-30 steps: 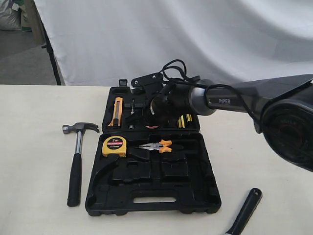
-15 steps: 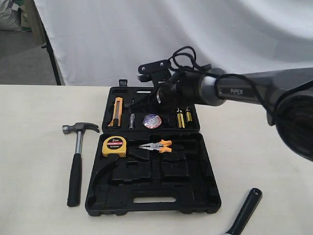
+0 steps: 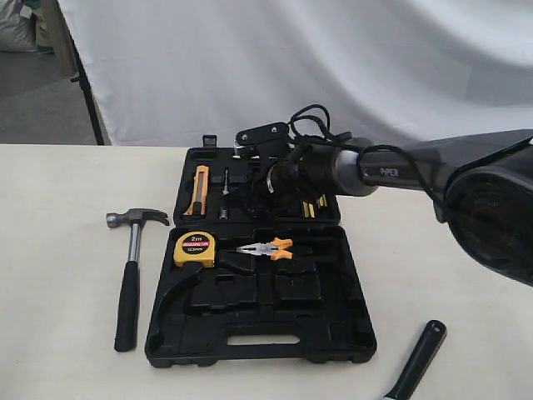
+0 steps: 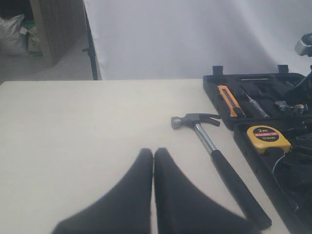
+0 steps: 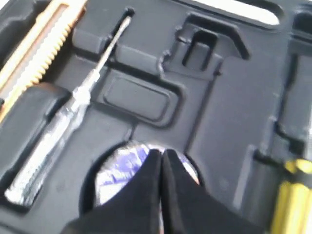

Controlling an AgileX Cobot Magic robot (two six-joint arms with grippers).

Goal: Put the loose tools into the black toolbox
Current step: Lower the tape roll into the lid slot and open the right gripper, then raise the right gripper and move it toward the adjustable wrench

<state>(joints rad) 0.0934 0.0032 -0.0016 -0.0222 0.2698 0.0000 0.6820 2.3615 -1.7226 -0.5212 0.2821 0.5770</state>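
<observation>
While pinched empty, R gripper (image 5: 161, 155) over blue-white tape roll (image 5: 117, 168), round toolbox (image 5: 219, 107) recess.

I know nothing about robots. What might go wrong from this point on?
1. The right gripper, shut, is right over the tape roll in its round recess; dipping lower might knock it loose.
2. The hammer lies outside the black toolbox; seating it may bump the yellow tape measure beside the empty curved recess.
3. The wrench is partly out of frame, so gripping it may be awkward.
</observation>
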